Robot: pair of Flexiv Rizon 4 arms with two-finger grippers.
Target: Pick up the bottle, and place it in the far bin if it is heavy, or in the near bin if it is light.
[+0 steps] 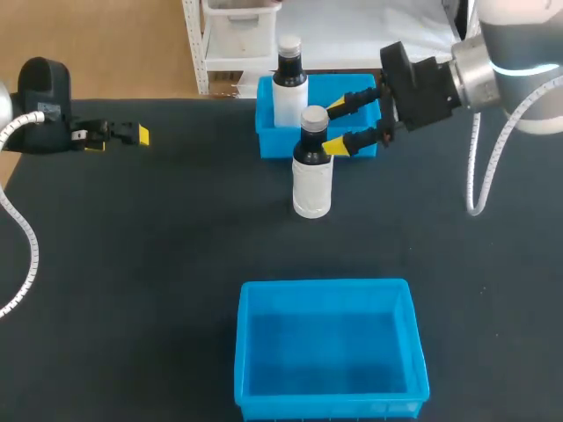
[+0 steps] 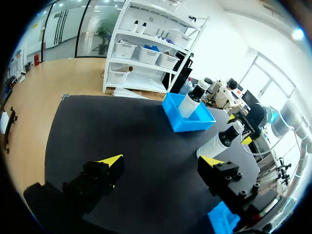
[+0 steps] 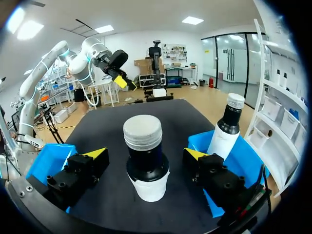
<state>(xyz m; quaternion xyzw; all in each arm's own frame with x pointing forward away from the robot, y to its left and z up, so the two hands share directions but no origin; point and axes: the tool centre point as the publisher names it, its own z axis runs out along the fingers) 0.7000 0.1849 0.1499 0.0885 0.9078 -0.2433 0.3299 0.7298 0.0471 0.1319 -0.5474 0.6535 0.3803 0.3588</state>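
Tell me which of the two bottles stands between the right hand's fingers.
The bottle on the bare table, just in front of the far bin, between the open fingers of the right hand. The other bottle stands inside that bin.

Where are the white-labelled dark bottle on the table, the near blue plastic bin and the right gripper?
White-labelled dark bottle [image 1: 311, 183] on the table: head view, on its label.
Near blue plastic bin [image 1: 325, 285]: head view, on its far rim.
Right gripper [image 1: 338, 126]: head view, midway between its yellow tips.
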